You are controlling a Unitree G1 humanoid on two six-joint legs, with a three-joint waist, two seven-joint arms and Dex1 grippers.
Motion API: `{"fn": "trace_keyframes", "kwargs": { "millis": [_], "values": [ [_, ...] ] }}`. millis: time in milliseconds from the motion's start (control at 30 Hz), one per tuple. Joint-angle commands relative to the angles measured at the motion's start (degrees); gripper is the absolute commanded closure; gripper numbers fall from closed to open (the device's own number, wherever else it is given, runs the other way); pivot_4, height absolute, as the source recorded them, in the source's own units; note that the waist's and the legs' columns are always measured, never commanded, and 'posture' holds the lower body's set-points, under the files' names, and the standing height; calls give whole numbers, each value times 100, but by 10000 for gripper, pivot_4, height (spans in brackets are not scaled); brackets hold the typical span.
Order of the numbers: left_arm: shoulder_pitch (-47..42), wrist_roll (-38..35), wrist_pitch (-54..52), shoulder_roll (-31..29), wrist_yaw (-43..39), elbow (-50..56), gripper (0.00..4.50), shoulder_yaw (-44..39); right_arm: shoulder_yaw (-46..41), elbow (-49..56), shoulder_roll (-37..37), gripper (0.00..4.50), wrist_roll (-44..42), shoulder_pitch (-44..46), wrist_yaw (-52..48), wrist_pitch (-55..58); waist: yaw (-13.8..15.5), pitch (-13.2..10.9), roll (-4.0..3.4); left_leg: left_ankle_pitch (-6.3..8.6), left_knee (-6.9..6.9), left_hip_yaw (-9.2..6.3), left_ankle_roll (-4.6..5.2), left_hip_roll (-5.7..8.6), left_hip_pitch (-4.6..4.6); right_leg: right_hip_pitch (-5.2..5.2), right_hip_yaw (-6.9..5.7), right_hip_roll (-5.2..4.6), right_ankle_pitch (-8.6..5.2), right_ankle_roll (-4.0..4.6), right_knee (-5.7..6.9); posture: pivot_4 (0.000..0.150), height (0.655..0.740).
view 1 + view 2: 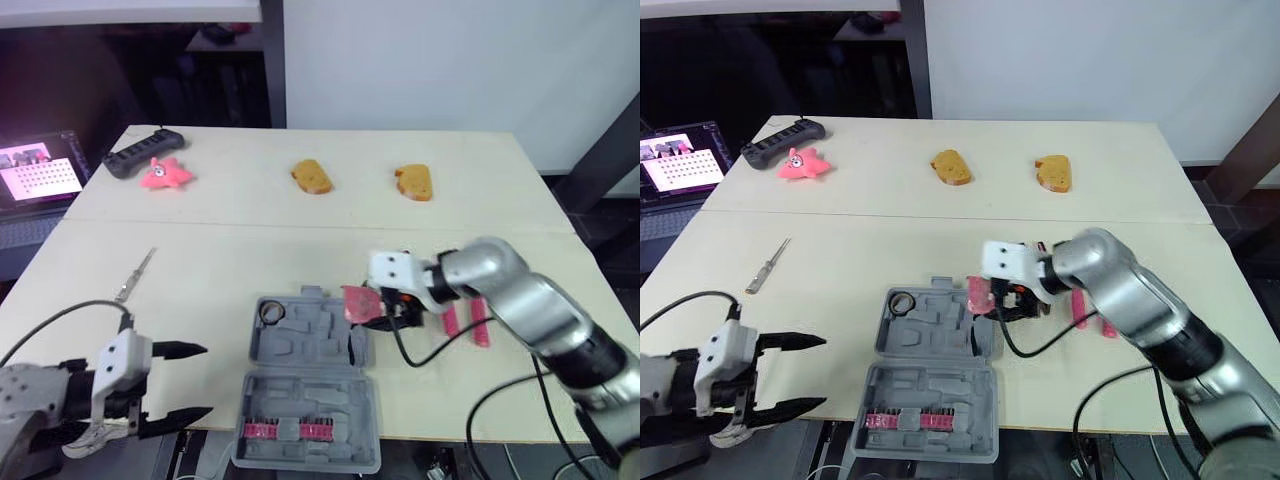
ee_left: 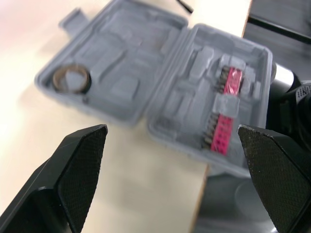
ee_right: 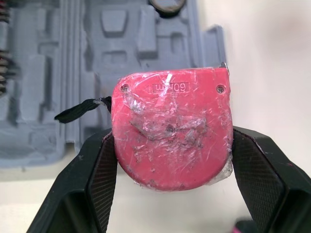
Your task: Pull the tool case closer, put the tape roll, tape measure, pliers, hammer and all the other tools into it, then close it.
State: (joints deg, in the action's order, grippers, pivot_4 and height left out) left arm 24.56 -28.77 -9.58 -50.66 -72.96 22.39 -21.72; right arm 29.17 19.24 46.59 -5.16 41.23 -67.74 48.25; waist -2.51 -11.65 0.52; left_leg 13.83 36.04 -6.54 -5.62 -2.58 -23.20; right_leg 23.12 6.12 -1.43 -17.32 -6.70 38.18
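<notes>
A grey tool case (image 1: 308,380) lies open at the table's front edge, with the tape roll (image 1: 271,313) in its far left pocket and pink bits (image 1: 290,431) in the near half. My right gripper (image 1: 372,308) is shut on the red tape measure (image 3: 171,128), holding it just above the case's right edge. Pink-handled pliers (image 1: 468,322) lie to the right of it. My left gripper (image 1: 185,381) stands open off the front left of the case, with nothing between its fingers.
A thin metal tool (image 1: 134,274) lies on the left of the table. At the back are a black power strip (image 1: 144,152), a pink toy (image 1: 164,174) and two bread pieces (image 1: 312,177) (image 1: 414,182). A laptop (image 1: 38,172) stands off the left edge.
</notes>
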Motion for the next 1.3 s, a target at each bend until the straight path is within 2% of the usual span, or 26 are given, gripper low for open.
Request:
{"fn": "trace_keyframes", "kwargs": {
  "millis": [33, 433, 1067, 1133, 1167, 1300],
  "values": [
    [223, -75, -11, 26, 120, 272, 0, -470, 524, -361, -80, 15718, 336, 277, -129, -53, 22, 0, 1, 0, 4, 0, 0, 0, -3, -1, -4, -2, 0, 0, 0, 1500, 7400],
    [635, -188, -373, 187, 516, 740, 0, -736, 1151, -1620, -889, 15718, 1090, 748, 74, -461, -28, 0, 0, 0, 3, 4, 0, -3, -6, 8, -4, 0, 1, 0, 2, 1500, 7400],
    [377, 49, -463, 131, 581, 758, 0, -364, 1150, -1538, -1125, 15718, 1331, 656, 36, -192, -24, 0, 0, 0, 3, 4, -1, -3, -5, 8, -4, 0, 2, 1, 2, 1500, 7400],
    [389, 81, -492, 81, 527, 752, 0, -309, 1103, -1459, -1091, 4674, 1323, 633, 47, -168, -25, 0, 0, 0, 3, 4, 0, -4, -5, 8, -4, 0, 2, 1, 2, 1500, 7400],
    [383, 63, -514, 77, 515, 749, 0, -299, 1065, -1397, -1072, 966, 1300, 627, 44, -105, -25, 0, 0, 0, 2, 4, 0, -3, -6, 8, -4, 0, 2, 1, 2, 1500, 7400],
    [321, 7, -549, 70, 521, 725, 0, -281, 871, -979, -973, 392, 1102, 634, -77, 237, -23, 0, 0, 0, 2, 4, -1, -3, -6, 9, -4, 0, 2, 1, 2, 1500, 7400]
  ]
}}
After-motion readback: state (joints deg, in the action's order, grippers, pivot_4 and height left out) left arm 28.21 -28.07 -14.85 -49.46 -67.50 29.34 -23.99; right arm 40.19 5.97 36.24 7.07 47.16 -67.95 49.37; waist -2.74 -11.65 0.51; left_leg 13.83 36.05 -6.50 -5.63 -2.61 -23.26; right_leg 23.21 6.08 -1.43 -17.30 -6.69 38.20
